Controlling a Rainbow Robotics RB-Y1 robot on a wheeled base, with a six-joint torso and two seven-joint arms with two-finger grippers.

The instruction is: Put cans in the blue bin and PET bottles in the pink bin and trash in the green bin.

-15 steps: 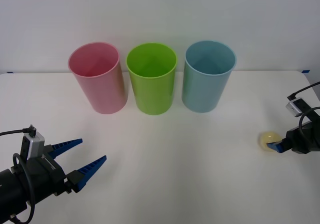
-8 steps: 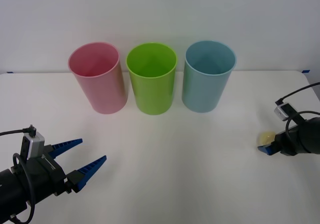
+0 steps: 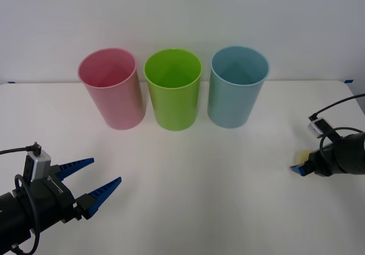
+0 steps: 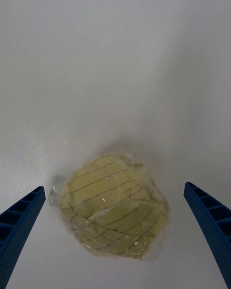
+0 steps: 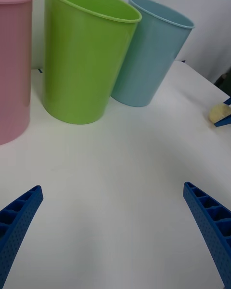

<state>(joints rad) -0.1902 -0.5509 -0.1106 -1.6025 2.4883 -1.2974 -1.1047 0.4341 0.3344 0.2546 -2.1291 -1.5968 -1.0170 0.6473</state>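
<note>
Since a second ago the right gripper has slid leftward over the trash, which the front view now mostly hides behind the arm; the bins and the left arm have not shifted. On the white tabletop three bins stand in a row along the far edge: the pink bin on the left, the green bin in the middle just beside it, and the blue bin on the right. Well apart from them, near the right edge, the right gripper sits low with its blue fingers spread wide on either side of the trash, not touching it; the lumpy yellow ball rests on the tabletop between them. At the near left the left gripper hovers with its fingers wide apart, holding nothing, pointed toward the bins.
</note>
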